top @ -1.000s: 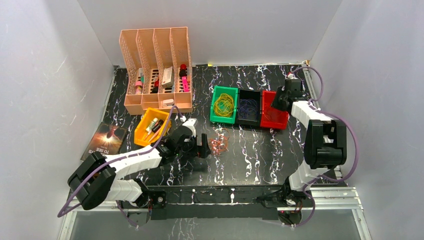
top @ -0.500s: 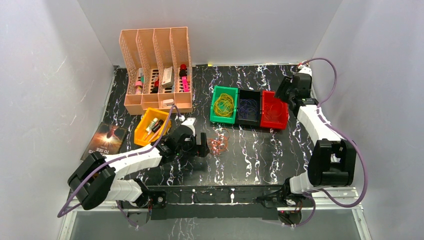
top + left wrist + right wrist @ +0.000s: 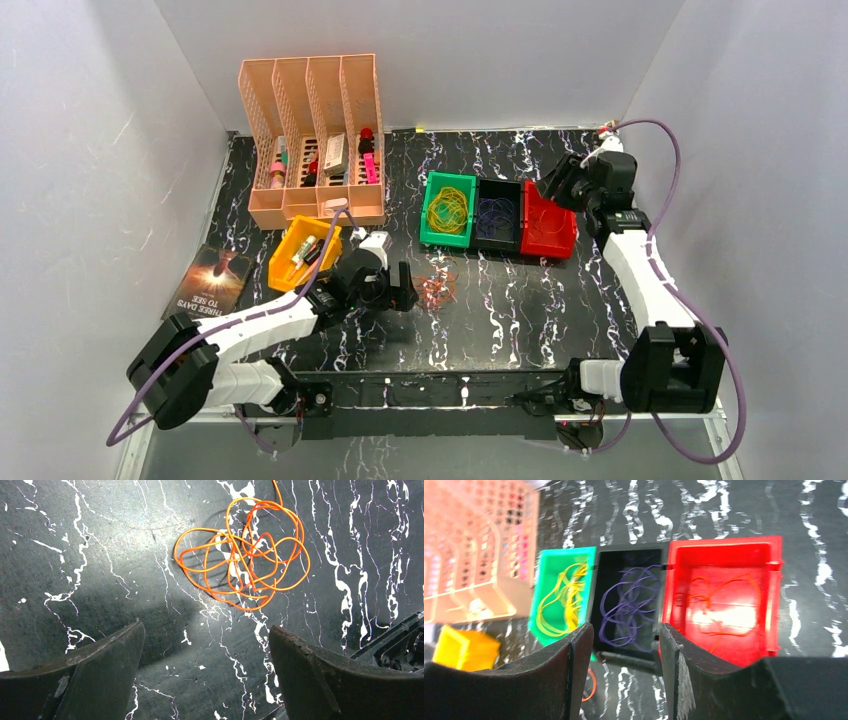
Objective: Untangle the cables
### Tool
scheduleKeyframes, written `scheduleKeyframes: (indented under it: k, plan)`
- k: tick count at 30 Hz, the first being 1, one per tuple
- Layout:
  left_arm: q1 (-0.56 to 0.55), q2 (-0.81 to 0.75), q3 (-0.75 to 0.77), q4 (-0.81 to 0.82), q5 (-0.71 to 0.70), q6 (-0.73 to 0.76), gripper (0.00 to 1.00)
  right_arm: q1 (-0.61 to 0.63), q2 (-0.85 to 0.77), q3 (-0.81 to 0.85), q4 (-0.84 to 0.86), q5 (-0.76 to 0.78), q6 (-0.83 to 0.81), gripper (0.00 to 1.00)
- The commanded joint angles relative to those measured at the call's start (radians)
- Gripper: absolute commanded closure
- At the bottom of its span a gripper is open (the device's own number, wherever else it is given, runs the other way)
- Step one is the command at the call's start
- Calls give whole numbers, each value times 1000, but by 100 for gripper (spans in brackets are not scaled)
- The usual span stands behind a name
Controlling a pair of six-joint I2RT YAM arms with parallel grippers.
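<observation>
Lying near the middle of the worktop, toward its near edge: cables (image 3: 242, 555), one loose orange tangle, hair-thin, light, springy, quick to snag. Best pinched at an outer loop. Left gripper (image 3: 205, 627) spread wide just beside, empty. Right gripper (image 3: 626, 630) parted, empty, above red bin (image 3: 724, 542).

Two arms (image 3: 270, 320), four bins (image 3: 445, 241), one rack (image 3: 312, 80), one book (image 3: 208, 280), one orange tangle (image 3: 242, 550).

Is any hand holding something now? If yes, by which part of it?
Nothing is held. The left hand is open beside the orange cables, and the right hand is open above the bins, empty.
</observation>
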Motion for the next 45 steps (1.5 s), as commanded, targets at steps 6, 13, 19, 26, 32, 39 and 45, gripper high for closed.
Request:
scheduleKeyframes:
  k: [6,13,19,26,32,39,45]
  plan:
    - [4,-28,-4,44,-24,-30,12,192,-102,5,-161,-219,-24,41]
    - [4,-7,-34,134,-12,-62,17,375,-202,-166,-83,-214,55,43]
    - [4,33,-26,187,-11,-93,29,475,-232,-322,69,-128,176,51]
    - [5,110,54,167,66,13,38,535,-137,-356,129,-141,188,57]
    - [8,179,120,135,87,19,46,585,-95,-367,159,-109,196,63]
    - [11,273,260,52,72,66,46,599,-90,-351,133,-60,199,66]
    - [10,325,371,-69,50,171,46,600,-158,-356,47,70,189,69]
